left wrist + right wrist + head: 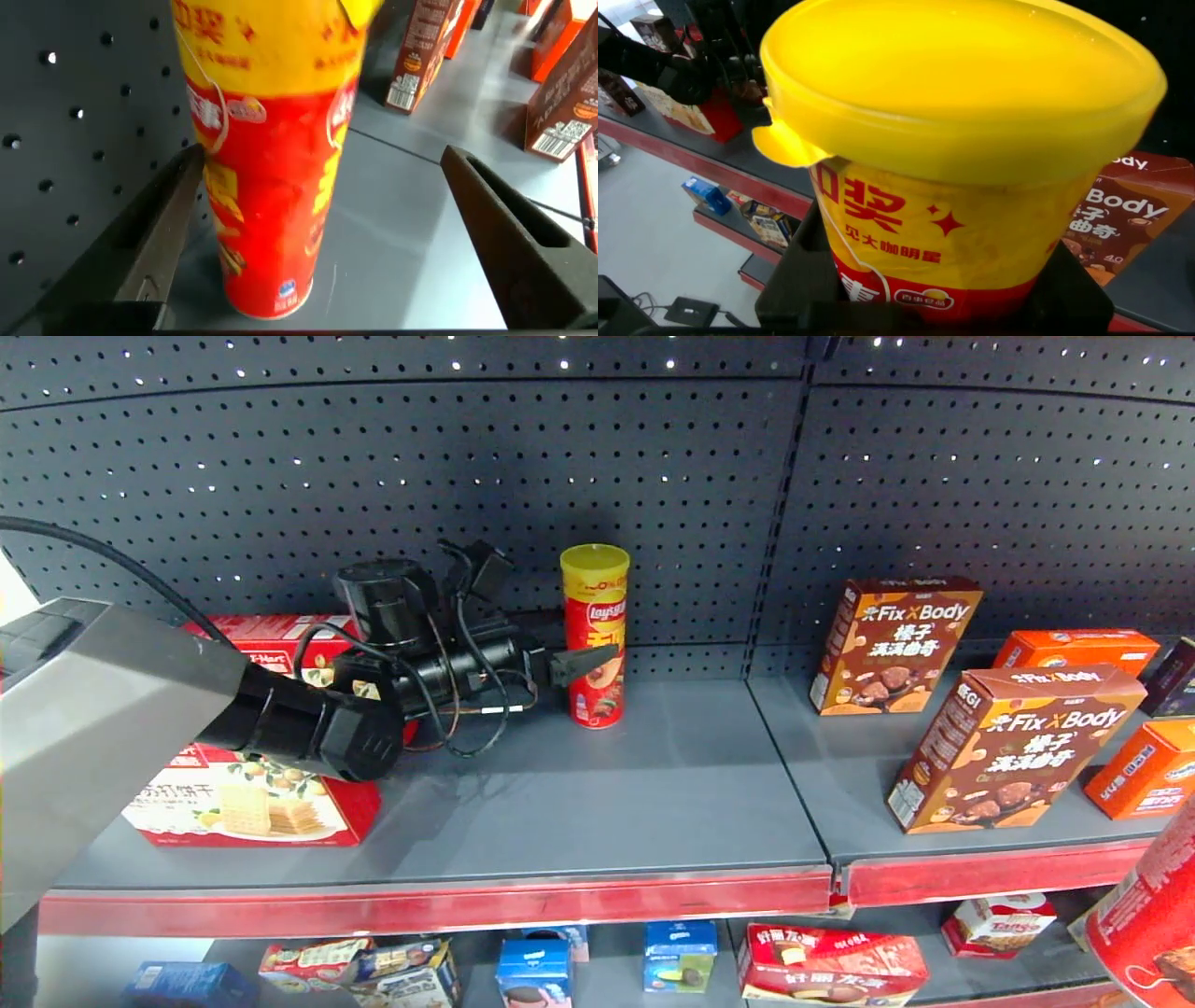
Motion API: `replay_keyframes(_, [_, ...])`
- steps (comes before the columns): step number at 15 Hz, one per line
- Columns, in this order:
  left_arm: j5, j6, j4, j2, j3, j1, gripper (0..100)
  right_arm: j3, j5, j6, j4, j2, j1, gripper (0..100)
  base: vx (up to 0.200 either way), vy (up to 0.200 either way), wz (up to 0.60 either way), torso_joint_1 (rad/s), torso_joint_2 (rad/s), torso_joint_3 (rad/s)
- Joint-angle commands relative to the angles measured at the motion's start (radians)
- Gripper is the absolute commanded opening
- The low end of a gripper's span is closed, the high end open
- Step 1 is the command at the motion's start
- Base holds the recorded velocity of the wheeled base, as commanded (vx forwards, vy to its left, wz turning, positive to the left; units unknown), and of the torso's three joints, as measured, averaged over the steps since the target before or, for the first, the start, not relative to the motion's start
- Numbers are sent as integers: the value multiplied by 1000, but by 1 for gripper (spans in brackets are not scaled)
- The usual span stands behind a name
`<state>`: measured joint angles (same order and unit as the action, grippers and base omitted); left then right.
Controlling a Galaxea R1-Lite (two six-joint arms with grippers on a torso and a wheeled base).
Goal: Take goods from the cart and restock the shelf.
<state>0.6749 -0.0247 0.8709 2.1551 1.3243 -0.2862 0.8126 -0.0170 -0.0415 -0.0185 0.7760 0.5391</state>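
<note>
**Grey shelf, two sections, partly stocked**

The grey metal shelf (pixel 607 803) has a red front strip and a dark perforated back panel. It runs in two sections set side by side.

On the left section, a red-and-yellow cylindrical chip can with a yellow lid (pixel 595 635) stands upright near the back panel. At the far left, a flat red cracker box (pixel 252 807) sits near the front, with a second red box (pixel 280 639) behind it.

On the right section stand two brown cardboard boxes, one at the back (pixel 892 644) and one nearer the front (pixel 1013 747). Just beside them are two orange boxes, one at the back (pixel 1074 649) and one in front (pixel 1139 770).

The lower shelf (pixel 616 975) carries small blue boxes (pixel 680 955) and a flat red box (pixel 826 963).
</note>
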Motion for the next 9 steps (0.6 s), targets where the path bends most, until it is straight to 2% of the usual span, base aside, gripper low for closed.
replay_keyframes(1, [0, 0, -19, 2, 43, -2, 100, 0, 0, -1, 0, 0, 1, 0, 0, 0, 0, 0, 0, 0])
replay_keyframes(5, [0, 2, -58, 25, 98, -18, 100, 0, 0, -17, 0, -6, 2, 0, 0, 0, 0, 0, 0, 0])
replay_keyframes(9, [0, 3, -73, 28, 115, -18, 100, 4, 0, -17, 0, -4, 2, 0, 0, 0, 0, 0, 0, 0])
